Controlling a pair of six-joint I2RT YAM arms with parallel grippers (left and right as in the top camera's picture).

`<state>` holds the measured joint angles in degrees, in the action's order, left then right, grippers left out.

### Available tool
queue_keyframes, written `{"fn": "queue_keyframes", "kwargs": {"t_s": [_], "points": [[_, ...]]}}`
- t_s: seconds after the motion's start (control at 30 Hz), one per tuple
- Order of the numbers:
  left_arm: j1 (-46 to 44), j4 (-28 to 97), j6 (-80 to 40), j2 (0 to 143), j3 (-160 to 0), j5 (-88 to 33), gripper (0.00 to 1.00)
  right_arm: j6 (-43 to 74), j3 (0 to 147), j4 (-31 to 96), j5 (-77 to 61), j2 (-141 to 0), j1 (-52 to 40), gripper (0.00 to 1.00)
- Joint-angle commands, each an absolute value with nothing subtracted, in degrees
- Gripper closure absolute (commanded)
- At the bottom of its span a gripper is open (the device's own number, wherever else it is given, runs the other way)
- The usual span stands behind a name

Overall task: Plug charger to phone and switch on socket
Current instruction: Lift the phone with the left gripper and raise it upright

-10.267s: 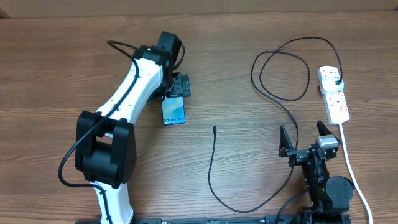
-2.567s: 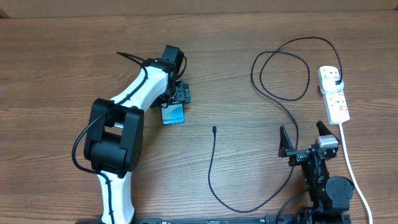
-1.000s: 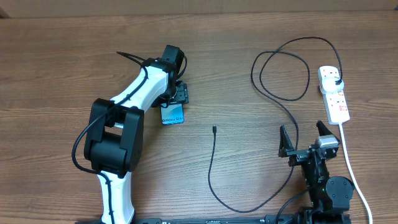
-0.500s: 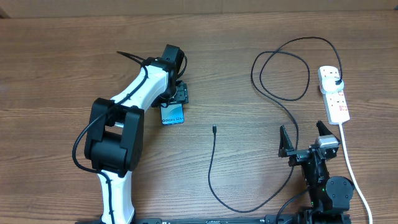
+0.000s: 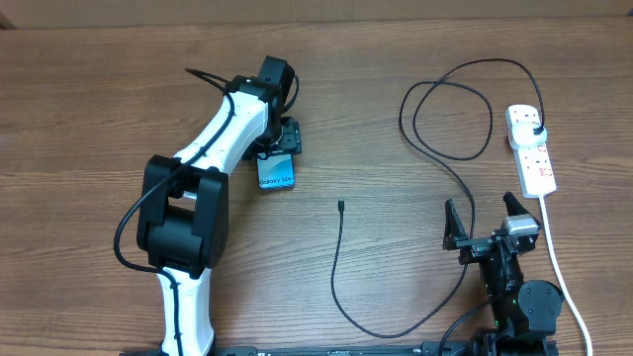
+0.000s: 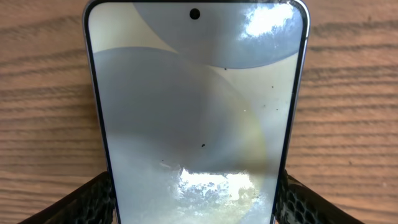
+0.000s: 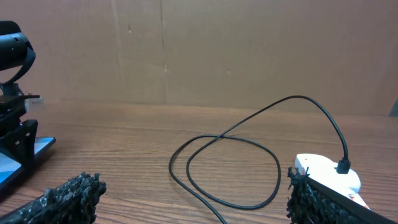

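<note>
**Phone gripped, charger tip loose on desk**

The phone [image 6: 194, 112], slim and dark-rimmed, shows a pale grey-blue screen with a punch-hole lens at one end. The left jaws are closed on its two long edges, low over the wooden desk [image 5: 99, 99]. The charger [image 5: 336, 267], a thin black cable, lies with its tip right of the phone and apart from it. Far right of the phone, its plug [image 5: 535, 127] is seated in the white socket [image 5: 534, 168]. The right jaws gape wide, empty.
</note>
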<state>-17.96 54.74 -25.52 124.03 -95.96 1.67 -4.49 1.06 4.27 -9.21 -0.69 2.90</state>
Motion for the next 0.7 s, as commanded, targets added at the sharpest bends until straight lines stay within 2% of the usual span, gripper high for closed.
{"fn": "queue_keyframes", "kwargs": {"t_s": [0.0, 0.47, 0.67], "points": [[-17.93, 55.57, -23.64, 124.38, -99.02, -3.95, 0.96, -4.36, 0.45, 3.97, -9.5, -0.16, 2.57, 0.0], [-17.45, 56.73, -20.49, 124.16, -101.54, -26.81, 0.96, -4.36, 0.45, 3.97, -9.5, -0.16, 2.57, 0.0], [-15.16, 54.28, -20.91, 124.18, -101.54, -45.52, 0.96, -4.36, 0.45, 3.97, -9.5, -0.16, 2.57, 0.0]]}}
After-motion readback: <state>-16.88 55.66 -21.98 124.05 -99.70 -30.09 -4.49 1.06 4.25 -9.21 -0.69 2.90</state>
